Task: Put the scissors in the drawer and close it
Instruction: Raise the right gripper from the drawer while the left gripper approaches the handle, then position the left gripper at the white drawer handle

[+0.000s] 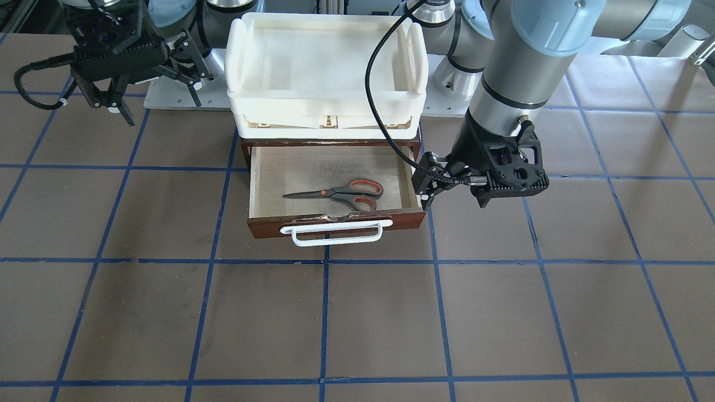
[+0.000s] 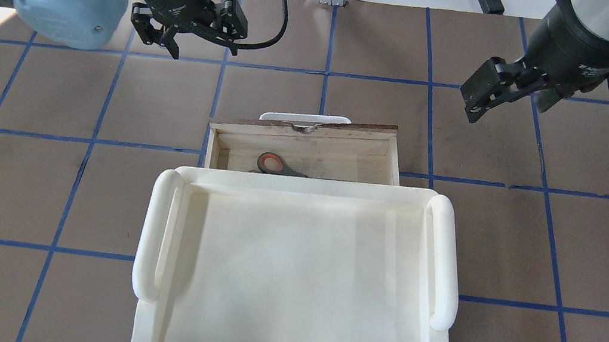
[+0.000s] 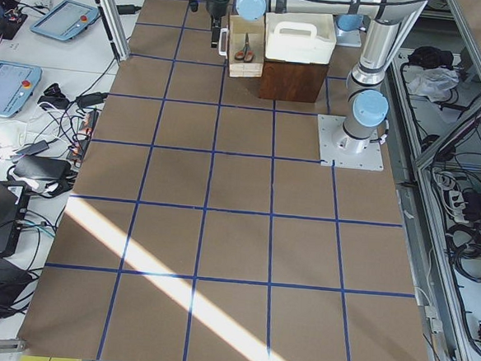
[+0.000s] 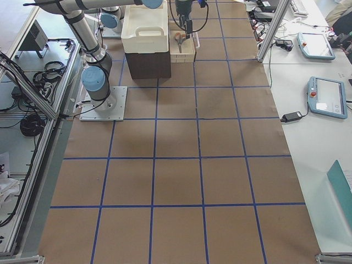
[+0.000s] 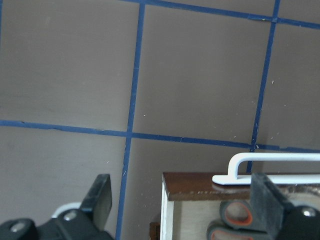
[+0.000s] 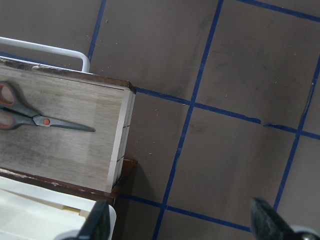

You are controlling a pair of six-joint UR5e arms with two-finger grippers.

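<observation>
The scissors (image 1: pixel 341 194) lie flat inside the open drawer (image 1: pixel 335 222), blades toward the robot's right. The white bar handle (image 1: pixel 334 233) is on the drawer's dark front. The scissors also show in the overhead view (image 2: pixel 275 165) and both wrist views (image 5: pixel 235 215) (image 6: pixel 30 117). My left gripper (image 1: pixel 425 187) is open and empty, hanging just beside the drawer's front corner on the robot's left. My right gripper (image 6: pixel 182 225) is open and empty, raised above the table off the drawer's other side and well apart from it.
A cream-white plastic tray (image 1: pixel 327 106) sits on top of the dark wooden cabinet that holds the drawer, overhanging the drawer's back part (image 2: pixel 150 232). Brown table surface with blue grid lines lies all around. The robot bases stand behind the cabinet.
</observation>
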